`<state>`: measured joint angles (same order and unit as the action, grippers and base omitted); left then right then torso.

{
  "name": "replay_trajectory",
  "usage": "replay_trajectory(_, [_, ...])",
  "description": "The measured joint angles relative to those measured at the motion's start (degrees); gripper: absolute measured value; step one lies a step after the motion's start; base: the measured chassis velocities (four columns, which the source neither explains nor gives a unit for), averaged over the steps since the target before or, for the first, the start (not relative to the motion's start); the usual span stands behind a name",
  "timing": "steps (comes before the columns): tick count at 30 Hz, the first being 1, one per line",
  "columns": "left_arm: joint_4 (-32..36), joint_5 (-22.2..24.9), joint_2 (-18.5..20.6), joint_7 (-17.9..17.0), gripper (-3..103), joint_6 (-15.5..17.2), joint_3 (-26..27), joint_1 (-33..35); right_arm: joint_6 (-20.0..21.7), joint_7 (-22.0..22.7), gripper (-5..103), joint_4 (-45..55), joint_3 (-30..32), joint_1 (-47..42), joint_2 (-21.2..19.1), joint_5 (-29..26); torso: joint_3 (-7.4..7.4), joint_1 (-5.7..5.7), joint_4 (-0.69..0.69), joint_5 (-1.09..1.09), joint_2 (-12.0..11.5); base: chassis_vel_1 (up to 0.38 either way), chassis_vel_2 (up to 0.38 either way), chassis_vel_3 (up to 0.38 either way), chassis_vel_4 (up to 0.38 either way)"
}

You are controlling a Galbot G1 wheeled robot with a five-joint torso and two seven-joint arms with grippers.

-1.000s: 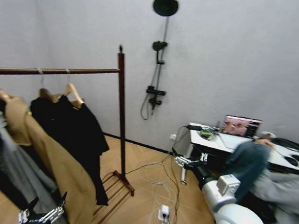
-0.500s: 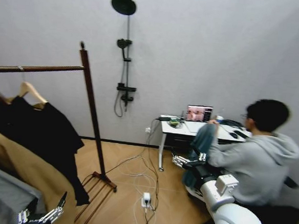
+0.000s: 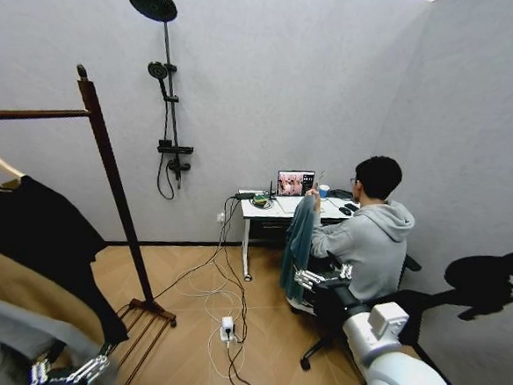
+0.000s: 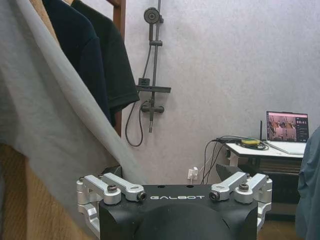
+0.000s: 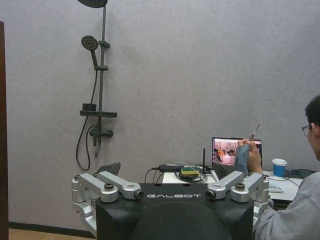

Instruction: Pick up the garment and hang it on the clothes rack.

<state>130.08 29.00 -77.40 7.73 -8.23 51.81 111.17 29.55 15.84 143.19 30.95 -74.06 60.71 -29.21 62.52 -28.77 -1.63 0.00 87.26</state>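
Fingers of both grippers, left (image 3: pixel 66 375) and right (image 3: pixel 323 276), stand apart and empty. The view has swung right: the dark reddish-brown wooden clothes rack (image 3: pixel 112 180) now sits far left, while a person holds the blue-grey garment (image 3: pixel 299 240) by the white counter (image 3: pixel 277 207).

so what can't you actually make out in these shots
- Clothes rack: the head view's left edge cuts off the rail, so only one post shows; hanging clothes cover part of its base.
- Black shirt: collar and hanger partly cut by that edge, lower part behind a tan coat.
- Left gripper: at the frame's bottom edge, partly cut off.
- Right gripper: small against the seated person's chair.
- Laptop screen: content too small to read.
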Motion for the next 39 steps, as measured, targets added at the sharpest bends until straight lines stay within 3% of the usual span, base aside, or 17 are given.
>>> replay_trajectory(17, [0.0,0.0,0.0,0.0,100,0.0,0.0,0.0,-0.2,-1.7,100,-1.3,-0.7,0.1,0.4,1.6,0.01,-0.03,-0.02,0.03,0.0,0.14,-0.136,-0.14,0.136])
replay_trajectory(19, [0.0,0.0,0.0,0.0,100,0.0,0.0,0.0,-0.5,-1.8,100,-1.4,-1.2,0.2,0.7,1.8,0.0,-0.01,-0.01,-0.05,0.0,0.269,-0.259,-0.252,0.251])
replay_trajectory(23, [0.0,0.0,0.0,0.0,100,0.0,0.0,0.0,-0.6,-1.8,100,-1.5,-1.6,0.2,0.7,1.9,0.0,-0.01,-0.01,0.04,0.0,0.313,-0.294,-0.308,0.305])
replay_trajectory(26, [0.0,0.0,0.0,0.0,100,0.0,0.0,0.0,-0.7,-2.0,100,-1.5,-1.8,0.1,0.8,2.2,0.0,-0.01,-0.01,-0.09,0.0,0.327,-0.338,-0.324,0.32])
replay_trajectory(27, [0.0,0.0,0.0,0.0,100,0.0,0.0,0.0,-0.8,-2.3,100,-1.4,-1.8,0.1,0.8,2.3,0.0,0.01,-0.01,0.05,0.0,0.325,-0.351,-0.345,0.346])
replay_trajectory(29, [0.0,0.0,0.0,0.0,100,0.0,0.0,0.0,-0.8,-2.4,100,-1.4,-1.9,0.2,0.8,2.3,0.0,0.0,-0.02,0.07,0.0,0.376,-0.351,-0.372,0.357])
replay_trajectory(31, [0.0,0.0,0.0,0.0,100,0.0,0.0,0.0,-0.8,-2.6,100,-1.4,-2.1,0.4,0.9,2.3,-0.01,0.01,-0.01,-0.11,0.0,0.341,-0.378,-0.367,0.379])
replay_trajectory(34, [0.0,0.0,0.0,0.0,100,0.0,0.0,0.0,-0.9,-2.6,100,-1.5,-2.2,0.4,1.0,2.3,0.0,0.02,-0.02,0.1,0.0,0.386,-0.357,-0.377,0.357])
replay_trajectory(36, [0.0,0.0,0.0,0.0,100,0.0,0.0,0.0,-0.9,-2.6,100,-1.6,-2.4,0.4,1.0,2.3,0.0,0.02,-0.01,0.02,0.0,0.405,-0.384,-0.364,0.371])
replay_trajectory(37, [0.0,0.0,0.0,0.0,100,0.0,0.0,0.0,-1.0,-2.6,100,-1.5,-2.4,0.4,1.0,2.3,-0.01,0.02,-0.01,-0.12,0.0,0.297,-0.384,-0.364,0.359])
replay_trajectory(39, [0.0,0.0,0.0,0.0,100,0.0,0.0,0.0,-1.0,-2.6,100,-1.5,-2.7,0.5,1.0,2.4,0.01,0.01,-0.03,0.11,0.0,0.36,-0.339,-0.337,0.348])
